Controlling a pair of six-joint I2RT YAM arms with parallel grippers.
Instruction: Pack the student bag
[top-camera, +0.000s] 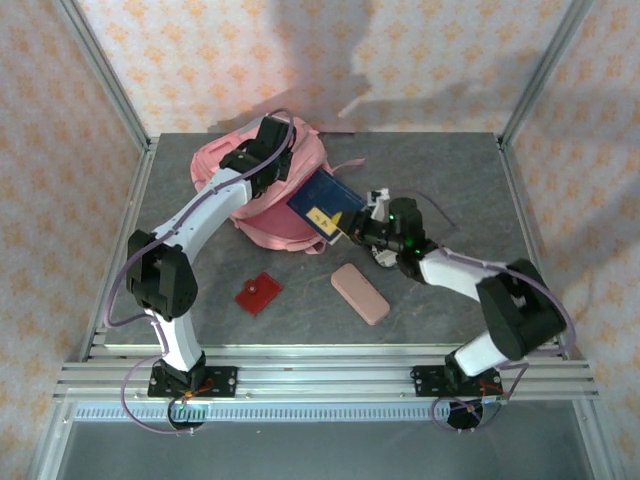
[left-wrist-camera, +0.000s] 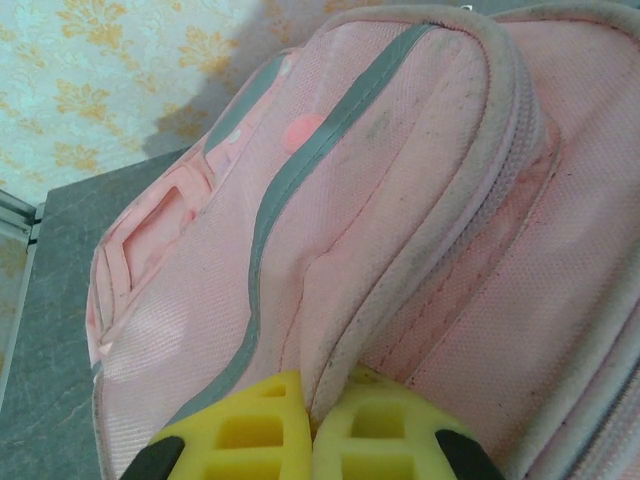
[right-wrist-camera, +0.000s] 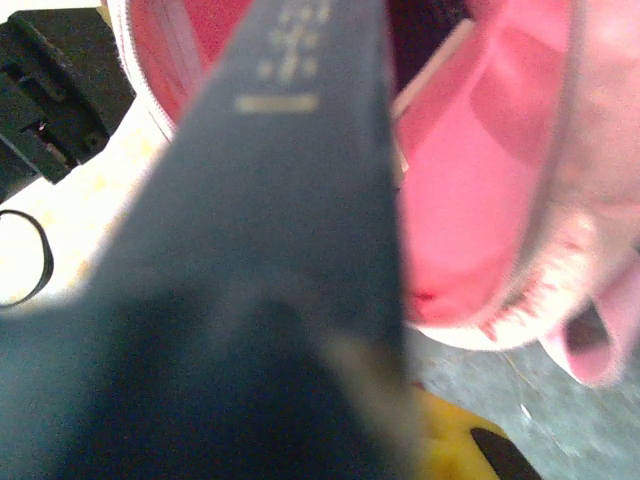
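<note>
Left gripper (left-wrist-camera: 312, 425): clenched on a fabric fold of the student bag (left-wrist-camera: 400, 200).
Right gripper (top-camera: 360, 228): grasping blue book (top-camera: 320, 203) at bag mouth.

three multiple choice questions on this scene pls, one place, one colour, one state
1. The pencil case lies on the table: A right of the red card B at the far edge C at the near right corner
2. What colour is the book in the right hand? A red B dark blue C green
3. The left hand is: A wide open B shut on a fold of the student bag C shut on a pen
1 A, the red card is at its left; 2 B, its cover is dark blue; 3 B, pink fabric is pinched in it
</note>
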